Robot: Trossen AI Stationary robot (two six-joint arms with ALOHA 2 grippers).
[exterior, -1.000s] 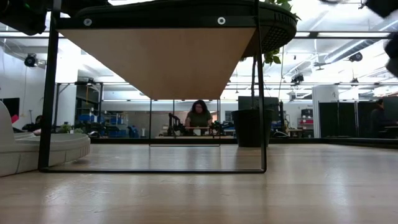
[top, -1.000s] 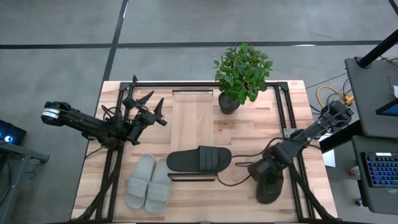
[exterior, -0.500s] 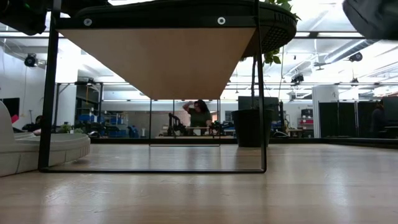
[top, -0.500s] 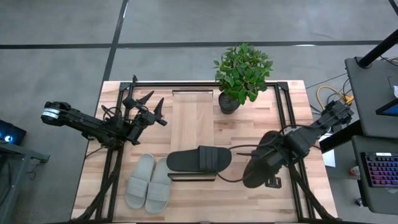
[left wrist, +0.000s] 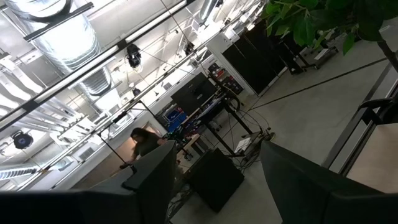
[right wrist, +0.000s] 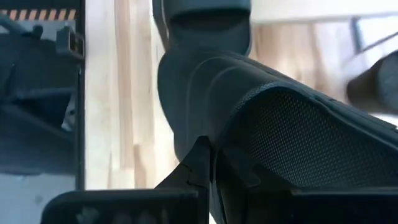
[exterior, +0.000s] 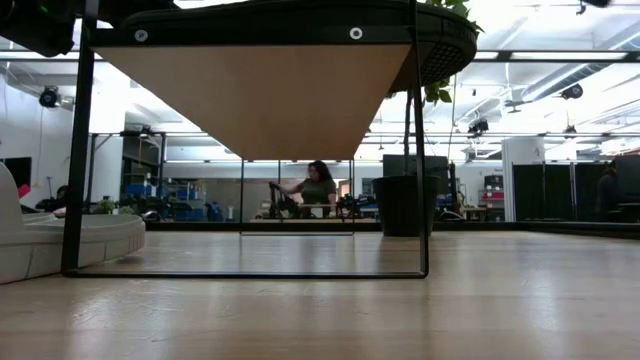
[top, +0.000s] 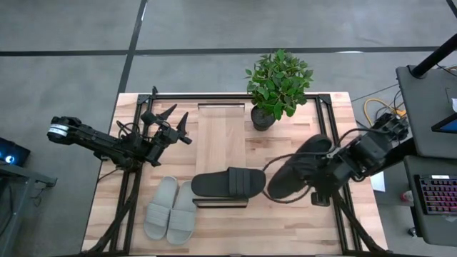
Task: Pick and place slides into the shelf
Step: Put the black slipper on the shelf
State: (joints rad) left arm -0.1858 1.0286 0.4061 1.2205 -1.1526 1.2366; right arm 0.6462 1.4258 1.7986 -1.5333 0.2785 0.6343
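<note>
A black rubber slide sandal (top: 296, 170) hangs lifted above the butcher-block worktop (top: 285, 221) at about four o'clock, clenched in the right claw (top: 330, 173). Its mate, a second dark slide sandal (top: 228, 183), lies on the long light-wood shelf (top: 221, 132) at six o'clock. The pale grey pair of slides (top: 171, 208) rests at seven o'clock. The left claw (top: 171, 121) hovers at ten o'clock, released and grasping nothing. A potted green plant (top: 277, 84) stands at one o'clock.
</note>
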